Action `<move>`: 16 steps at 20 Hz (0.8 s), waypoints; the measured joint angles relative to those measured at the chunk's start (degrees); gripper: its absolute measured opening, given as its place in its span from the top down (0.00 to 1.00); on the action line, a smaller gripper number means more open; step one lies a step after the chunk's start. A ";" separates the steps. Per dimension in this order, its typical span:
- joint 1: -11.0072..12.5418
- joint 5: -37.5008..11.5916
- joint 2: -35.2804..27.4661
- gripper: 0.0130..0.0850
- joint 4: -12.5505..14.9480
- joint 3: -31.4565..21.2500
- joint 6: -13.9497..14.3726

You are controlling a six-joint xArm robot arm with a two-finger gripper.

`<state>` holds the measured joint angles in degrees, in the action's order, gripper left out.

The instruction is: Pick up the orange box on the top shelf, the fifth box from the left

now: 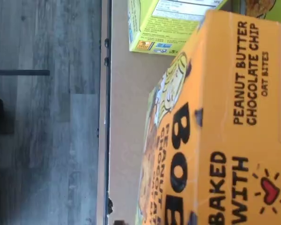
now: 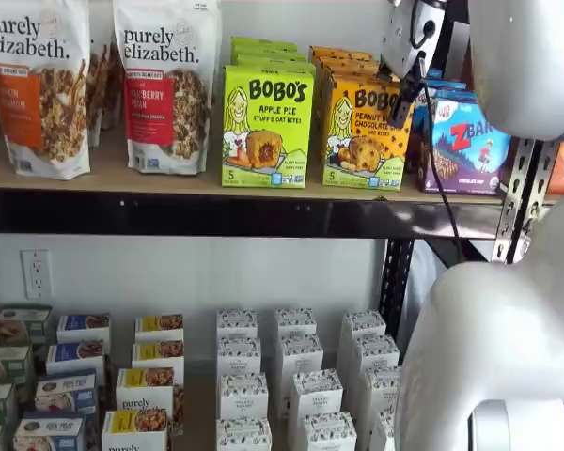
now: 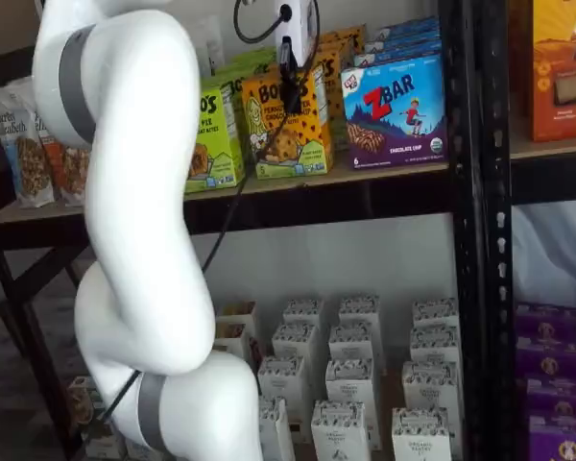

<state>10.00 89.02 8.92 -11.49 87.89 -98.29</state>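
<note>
Orange-yellow Bobo's carton (image 2: 362,136) upright on the tan wooden top shelf (image 2: 122,178), beside the lime-green carton (image 2: 266,127). Gripper (image 3: 290,82) against its front; fingers open. Seat fingers squarely before lifting.

Two Purely Elizabeth granola bags (image 2: 103,85) stand far left, a lime-green Apple Pie carton (image 2: 267,125) to their right, and a blue ZBar box (image 3: 395,112) further right. Small white boxes (image 2: 296,381) crowd the lower level.
</note>
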 joint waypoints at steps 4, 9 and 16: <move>0.13 -0.29 0.16 0.17 -0.15 -0.33 -0.15; 0.29 -0.77 0.44 0.33 -0.50 -0.81 -0.30; 0.17 -0.40 0.28 0.33 -0.07 -0.60 -0.23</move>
<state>10.17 88.62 9.20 -11.56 87.29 -98.52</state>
